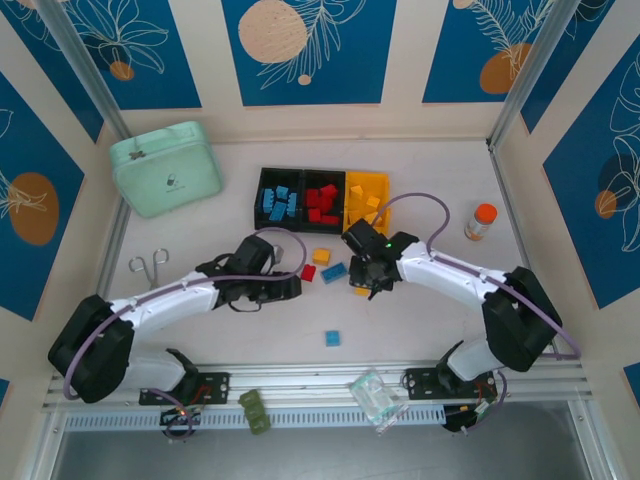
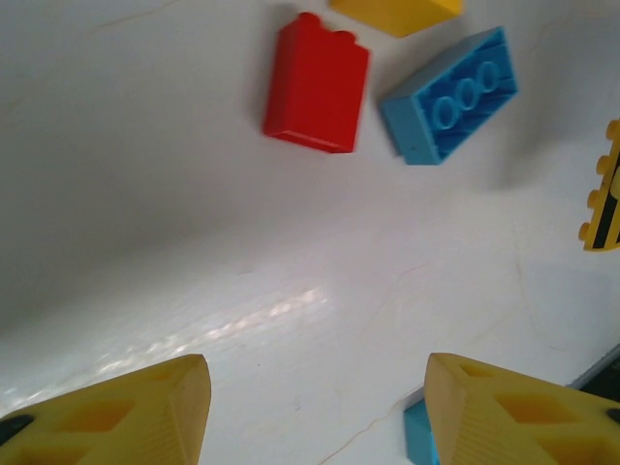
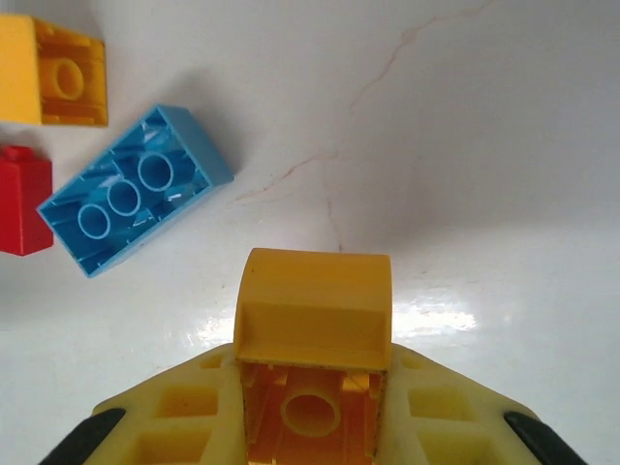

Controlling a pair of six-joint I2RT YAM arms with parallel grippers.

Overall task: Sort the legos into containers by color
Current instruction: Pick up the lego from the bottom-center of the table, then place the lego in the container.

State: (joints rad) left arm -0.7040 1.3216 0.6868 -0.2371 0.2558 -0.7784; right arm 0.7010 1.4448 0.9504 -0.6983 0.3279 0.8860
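A yellow brick (image 3: 315, 300) sits clamped between the fingers of the right gripper (image 3: 315, 402), its hollow side turned toward the wrist camera, low over the white table (image 1: 440, 330). From above, that arm reaches in from the right to the middle of the table, just in front of the containers (image 1: 300, 173).

The three joined bins stand in a row near the back wall. Sorted legos (image 1: 278, 205) lie in all three: blue ones in the left black bin, red ones in the middle black bin, and yellow ones in the yellow bin at the right.

Loose pieces lie close to the held one. A blue brick (image 3: 136, 203) rests upside down with its hollow underside showing. A red brick (image 3: 21, 199) lies just beside one end of it, and a second yellow brick (image 3: 53, 73) lies a little beyond. A lone blue brick (image 1: 332, 338) lies well apart from these, nearer the arm bases.

The left gripper (image 2: 315, 417) hangs over the table with its fingers apart and only bare surface between them, facing the red and blue pieces.

A mint-green case (image 1: 165, 168) occupies the far left corner, with scissors (image 1: 150, 268) in front of it. An orange-capped bottle (image 1: 481, 222) stands at the right. A dark green packet (image 1: 255, 412) and a clear packet (image 1: 375, 395) rest on the near rail between the arm bases.
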